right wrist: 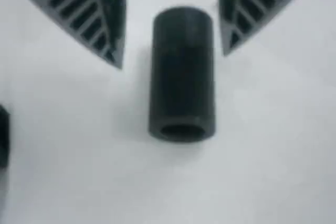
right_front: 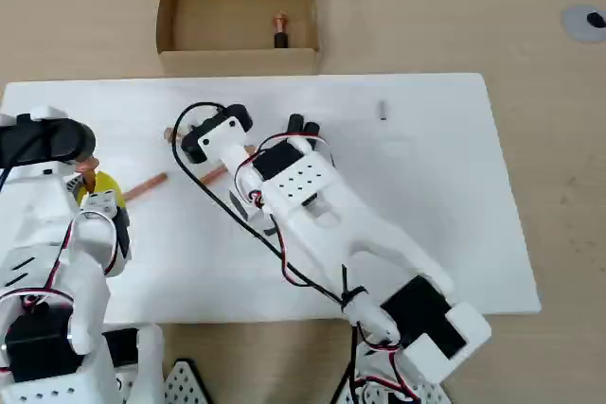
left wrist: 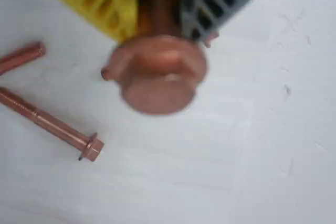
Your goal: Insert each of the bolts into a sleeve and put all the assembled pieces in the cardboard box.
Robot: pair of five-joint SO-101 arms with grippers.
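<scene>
A wooden table (right_front: 559, 186) carries a white mat (right_front: 426, 215) that covers most of its middle. Beyond the 12 o'clock edge of the mat, on the bare wood, stands the cardboard box (right_front: 169, 16), open at the top. Inside it, near its 6 o'clock wall, lies one assembled piece (right_front: 280, 30), a copper bolt in a dark sleeve. Toward 2 o'clock on the table, a grey disc (right_front: 584, 21) is set into the wood.

At the 9 o'clock edge of the mat is the left arm (right_front: 66, 262). The left gripper (left wrist: 160, 24), with one yellow finger and one grey finger, is pinched on the held bolt (left wrist: 157, 74). Its flanged head points toward the wrist camera, above the mat. At 3 o'clock from it in the high view, a loose bolt (right_front: 144, 188) lies flat on the mat. A little farther the same way lies a second bolt (right_front: 213, 175), partly covered by the right arm and crossed by a black cable (right_front: 194, 177) that loops over the mat.

The right arm (right_front: 322, 215) stretches from the 5 o'clock corner of the mat toward the middle and hides the surface under it. The right gripper (right wrist: 173, 56) has its fingers spread wide, one on each side of a black sleeve (right wrist: 182, 77). The sleeve lies on its side on the mat and touches neither finger. At 2 o'clock from this gripper in the high view, a small dark piece (right_front: 383, 110) lies alone on the mat. It is too small to tell what it is.
</scene>
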